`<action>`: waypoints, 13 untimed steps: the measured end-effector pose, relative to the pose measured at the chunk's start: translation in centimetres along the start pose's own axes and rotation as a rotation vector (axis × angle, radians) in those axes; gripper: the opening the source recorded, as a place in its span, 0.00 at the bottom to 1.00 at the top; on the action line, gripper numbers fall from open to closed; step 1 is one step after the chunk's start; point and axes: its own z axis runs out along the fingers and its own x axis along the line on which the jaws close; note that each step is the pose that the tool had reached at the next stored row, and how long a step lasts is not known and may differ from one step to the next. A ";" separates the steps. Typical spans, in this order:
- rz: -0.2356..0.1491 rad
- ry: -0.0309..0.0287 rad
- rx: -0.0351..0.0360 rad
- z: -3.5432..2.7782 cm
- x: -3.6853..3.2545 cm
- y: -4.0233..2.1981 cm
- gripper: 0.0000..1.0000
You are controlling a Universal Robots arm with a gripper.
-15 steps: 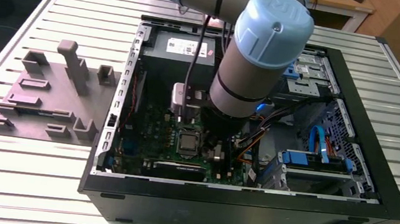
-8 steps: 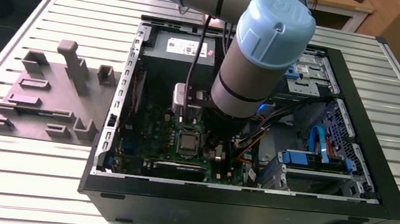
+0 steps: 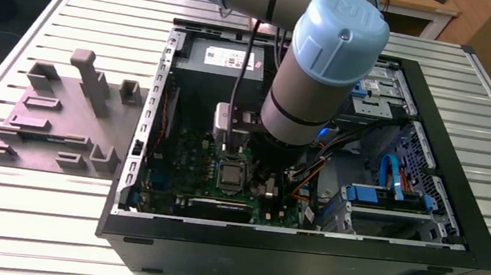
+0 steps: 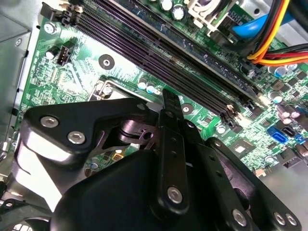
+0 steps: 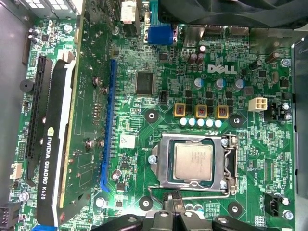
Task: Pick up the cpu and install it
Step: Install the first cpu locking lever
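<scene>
Reaching in: you see the arm (image 3: pixel 312 83) leaning from above into the open computer case (image 3: pixel 306 255), which lies on its side on a slatted metal table (image 3: pixel 32 224).
Gripper: in the first wrist view, the gripper (image 5: pixel 173 197) hangs just above the motherboard (image 5: pixel 144 120). Its fingertips are drawn together with barely a gap, and you can find nothing held between them.
Finger: in the second wrist view, one black finger (image 4: pixel 169 125) points at the board, its tip close to the surface.
Cpu: the cpu (image 5: pixel 193 161) lies flat in its socket on the motherboard, silvery top upward, inside a metal frame (image 5: pixel 166 163). It is near the fingertips but apart from them. In the exterior view you find the cpu (image 3: pixel 230 174) just beside the lower end of the arm.
Graphics card: a long card (image 5: pixel 62 144) stands on edge in a slot, well apart from the socket.
Memory slots: dark, long slots (image 4: pixel 159 53) run side by side across the board.
Wires: a yellow, red and orange bundle (image 4: pixel 274 43) crosses above the board.
Tray: a purple-grey tray (image 3: pixel 53 122) with raised blocks rests on the table, at the exterior view's left of the case.
</scene>
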 end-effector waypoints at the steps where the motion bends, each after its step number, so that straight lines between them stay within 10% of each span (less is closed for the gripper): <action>1: 0.000 0.0000 0.0000 0.03 0.00 -0.02 0.10; 13: -0.003 -0.0022 0.0194 0.17 -0.02 0.45 0.10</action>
